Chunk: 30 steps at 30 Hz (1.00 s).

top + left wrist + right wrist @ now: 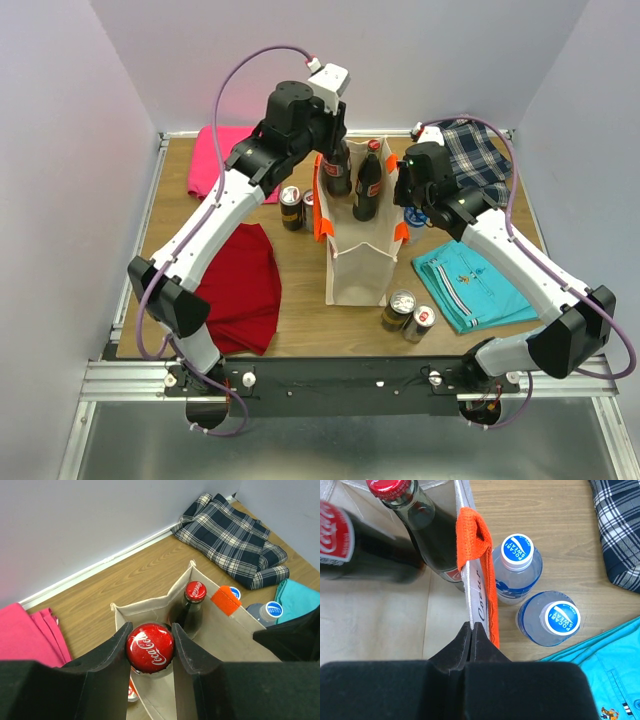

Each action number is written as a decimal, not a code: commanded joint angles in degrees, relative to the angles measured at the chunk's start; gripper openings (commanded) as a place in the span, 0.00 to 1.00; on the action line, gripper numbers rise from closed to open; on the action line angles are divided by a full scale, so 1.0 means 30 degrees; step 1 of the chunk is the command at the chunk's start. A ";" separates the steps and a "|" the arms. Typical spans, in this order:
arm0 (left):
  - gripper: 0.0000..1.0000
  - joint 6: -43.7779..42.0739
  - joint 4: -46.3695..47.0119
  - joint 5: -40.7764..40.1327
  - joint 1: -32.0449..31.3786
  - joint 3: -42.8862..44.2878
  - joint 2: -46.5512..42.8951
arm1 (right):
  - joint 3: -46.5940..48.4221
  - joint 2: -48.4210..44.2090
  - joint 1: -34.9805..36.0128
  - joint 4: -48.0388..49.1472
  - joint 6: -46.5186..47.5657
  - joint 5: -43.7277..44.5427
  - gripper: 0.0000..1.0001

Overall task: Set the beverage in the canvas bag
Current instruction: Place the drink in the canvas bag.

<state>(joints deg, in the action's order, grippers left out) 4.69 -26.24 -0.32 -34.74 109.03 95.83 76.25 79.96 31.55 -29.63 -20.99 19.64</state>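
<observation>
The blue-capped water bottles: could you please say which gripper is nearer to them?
Right. The right gripper pinches the canvas bag's rim beside the water bottles; the left gripper holds a cola bottle over the bag, farther off.

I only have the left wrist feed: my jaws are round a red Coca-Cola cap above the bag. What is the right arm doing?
Observer: The right gripper has its jaws shut on the canvas bag at its right rim, beside the orange handle strap.
Operator: After this Coca-Cola bottle, what else is out there to load?
Observer: Two cans stand on the table by the bag's near right corner.
Operator: Anything near my arm's base?
Observer: A red folded cloth lies on the table left of the bag.
</observation>
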 commanded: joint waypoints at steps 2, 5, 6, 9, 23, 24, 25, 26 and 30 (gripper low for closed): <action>0.00 -0.0625 0.4469 -0.0041 -0.0343 0.2765 0.0076 | 0.0277 0.0415 0.0001 -0.0085 -0.0004 0.0192 0.01; 0.00 -0.0713 0.4294 -0.0041 -0.0519 0.3439 0.0633 | 0.0277 0.0474 0.0001 -0.0085 0.0025 0.0163 0.01; 0.00 -0.0800 0.4264 -0.0128 -0.0577 0.3673 0.0750 | 0.0306 0.0474 0.0001 -0.0085 -0.0004 0.0134 0.01; 0.00 -0.1005 0.4205 -0.0392 -0.0753 0.3705 0.1044 | 0.0277 0.0474 0.0001 -0.0027 -0.0004 0.0075 0.01; 0.00 -0.1358 0.4058 -0.1182 -0.1134 0.3412 0.2011 | 0.0365 0.0533 0.0001 -0.0027 -0.0121 -0.0043 0.01; 0.00 -0.1387 0.4146 -0.1328 -0.1134 0.3295 0.2040 | 0.0365 0.0533 0.0001 -0.0027 -0.0121 -0.0071 0.01; 0.00 -0.1387 0.4176 -0.1504 -0.1134 0.3265 0.2214 | 0.0365 0.0504 0.0001 -0.0027 -0.0092 -0.0072 0.01; 0.00 -0.1387 0.4205 -0.1535 -0.1134 0.3294 0.2274 | 0.0365 0.0504 -0.0028 -0.0027 -0.0092 -0.0101 0.01; 0.00 -0.1299 0.4264 -0.1594 -0.1134 0.3178 0.2538 | 0.0336 0.0504 0.0030 -0.0056 -0.0092 -0.0043 0.01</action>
<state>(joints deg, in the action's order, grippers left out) 1.30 -26.46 -3.22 -37.54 114.98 105.23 76.44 80.25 31.55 -29.61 -21.02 19.62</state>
